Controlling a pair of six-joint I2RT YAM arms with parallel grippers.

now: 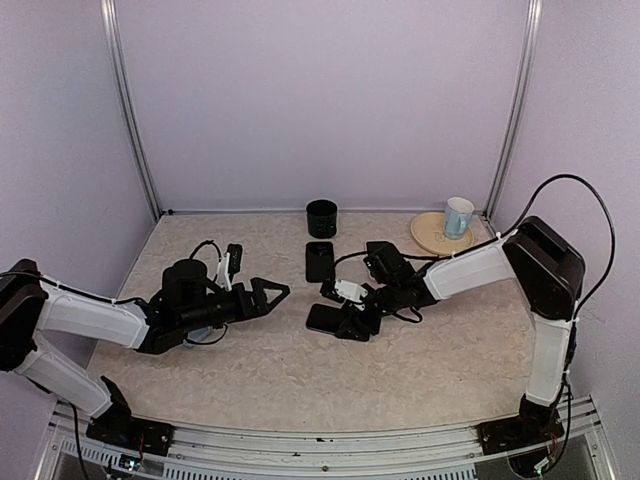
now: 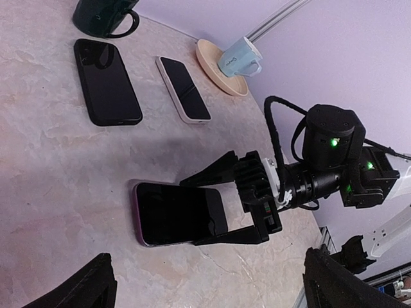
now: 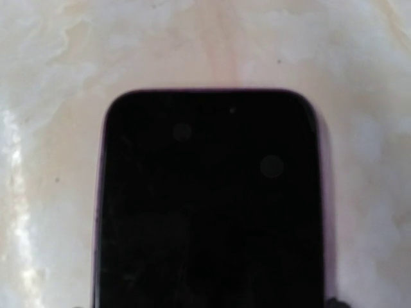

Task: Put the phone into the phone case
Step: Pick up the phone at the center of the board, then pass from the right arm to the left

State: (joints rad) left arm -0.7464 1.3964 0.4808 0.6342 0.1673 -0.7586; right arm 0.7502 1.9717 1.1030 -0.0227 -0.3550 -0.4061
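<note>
Phone (image 2: pixel 176 213) — in right pincer (image 2: pixel 191 213), case (image 2: pixel 106 80), mug (image 2: pixel 103 16) beyond

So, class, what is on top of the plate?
A pale blue cup stands on the plate. Nothing else shows on it. The part of the plate under the cup is covered, and what the cup holds cannot be seen.

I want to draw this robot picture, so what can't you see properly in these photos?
Right wrist view: the phone is blurry, and the bottom edge cuts off its lower part.
Left wrist view: the right claw sits either side of the phone; whether it squeezes is unclear.
Left wrist view: the top edge cuts off the dark mug.
Left wrist view: the writing on the blue mug is too small.
</note>
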